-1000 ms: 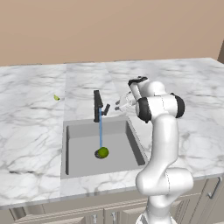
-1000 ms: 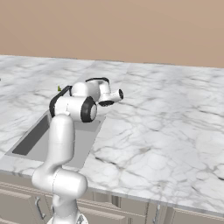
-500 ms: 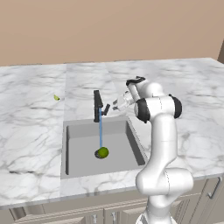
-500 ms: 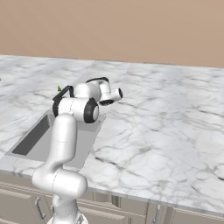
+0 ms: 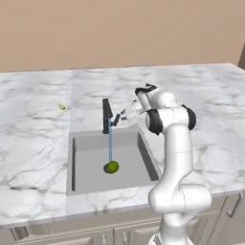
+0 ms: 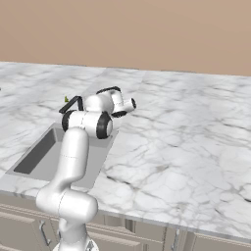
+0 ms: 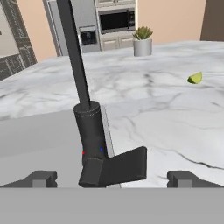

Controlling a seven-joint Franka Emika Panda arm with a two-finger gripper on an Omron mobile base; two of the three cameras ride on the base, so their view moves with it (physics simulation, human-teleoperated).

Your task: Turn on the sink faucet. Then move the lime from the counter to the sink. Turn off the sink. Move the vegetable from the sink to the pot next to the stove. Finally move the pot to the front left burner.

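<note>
White marble with grey veins is spreading across the counter (image 5: 33,143), and far on its left a tiny yellow-green wedge (image 5: 61,107) is lying alone, well apart from everything else. Moving right, the sink (image 5: 86,162) is sitting recessed in the slab, and the lime (image 5: 112,167) is resting on its grey floor near the middle, with a thin blue stream of water (image 5: 109,141) falling straight onto it. That stream is running from the sink faucet (image 5: 106,116), whose black post is standing at the back edge of the basin. Just to the right of the faucet, the gripper (image 5: 121,116) is hovering with its jaws spread wide and holding nothing; in the hand view the two finger tips (image 7: 41,178) are standing on either side of the faucet's small side lever (image 7: 116,166), apart from it. Further right, the white arm (image 5: 174,143) is bending up from the counter's front edge.
</note>
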